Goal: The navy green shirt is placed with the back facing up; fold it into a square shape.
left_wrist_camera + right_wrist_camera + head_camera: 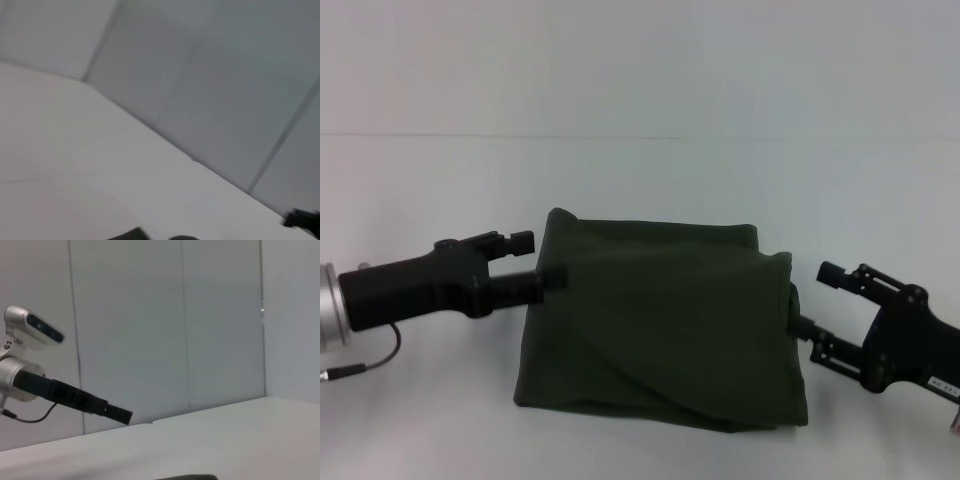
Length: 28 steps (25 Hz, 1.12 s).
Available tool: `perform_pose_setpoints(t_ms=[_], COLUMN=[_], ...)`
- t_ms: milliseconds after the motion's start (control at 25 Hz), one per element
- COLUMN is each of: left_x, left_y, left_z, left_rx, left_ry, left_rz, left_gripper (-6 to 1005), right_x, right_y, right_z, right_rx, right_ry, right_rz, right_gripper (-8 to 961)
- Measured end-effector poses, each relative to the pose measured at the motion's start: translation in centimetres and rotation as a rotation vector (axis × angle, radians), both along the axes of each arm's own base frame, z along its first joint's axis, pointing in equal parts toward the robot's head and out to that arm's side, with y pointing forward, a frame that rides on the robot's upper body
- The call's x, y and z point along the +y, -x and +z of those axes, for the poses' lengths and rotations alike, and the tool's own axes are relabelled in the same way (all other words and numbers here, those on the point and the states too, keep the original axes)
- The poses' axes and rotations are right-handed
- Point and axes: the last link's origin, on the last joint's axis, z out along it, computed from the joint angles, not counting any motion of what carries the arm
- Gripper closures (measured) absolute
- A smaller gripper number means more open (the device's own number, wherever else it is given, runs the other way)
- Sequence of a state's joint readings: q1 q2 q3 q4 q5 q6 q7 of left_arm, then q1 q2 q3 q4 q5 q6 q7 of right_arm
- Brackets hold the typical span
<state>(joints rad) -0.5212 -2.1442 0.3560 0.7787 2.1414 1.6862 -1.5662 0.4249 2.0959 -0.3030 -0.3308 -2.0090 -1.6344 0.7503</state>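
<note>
While the shirt lies folded, both tools hover above its edges.

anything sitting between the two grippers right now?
In the head view, only the navy green shirt, folded to a rough square on the white table. The left gripper is in the air above its left edge, the right gripper above its right edge.
</note>
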Motion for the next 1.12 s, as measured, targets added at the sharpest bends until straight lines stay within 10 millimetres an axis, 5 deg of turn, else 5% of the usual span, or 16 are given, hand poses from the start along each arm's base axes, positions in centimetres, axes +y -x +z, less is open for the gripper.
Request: perform_pose_setpoints(t_ms=[360,600,1120], left_x=[-3.7,-5.2,-5.6], left_y=[0.2,1.1,1.3], left_z=[-3.0,-4.0,-4.5], left_rx=[0.123,0.129,0.115], left_ry=[0.019,0.012,0.023], left_rz=[-0.304,-0.336,-0.33], left_gripper=[40,30,30], right_x=[-1.6,-2.6,-2.3], right_y=[-0.6,-2.3,-2.2], right_z=[-1.6,-1.8,-1.8], right_rx=[-0.067,-0.107,-0.116], right_ry=[0.033,0.03,0.026], right_rz=[0.038,-0.035,-0.035], right_gripper=[199,199,199])
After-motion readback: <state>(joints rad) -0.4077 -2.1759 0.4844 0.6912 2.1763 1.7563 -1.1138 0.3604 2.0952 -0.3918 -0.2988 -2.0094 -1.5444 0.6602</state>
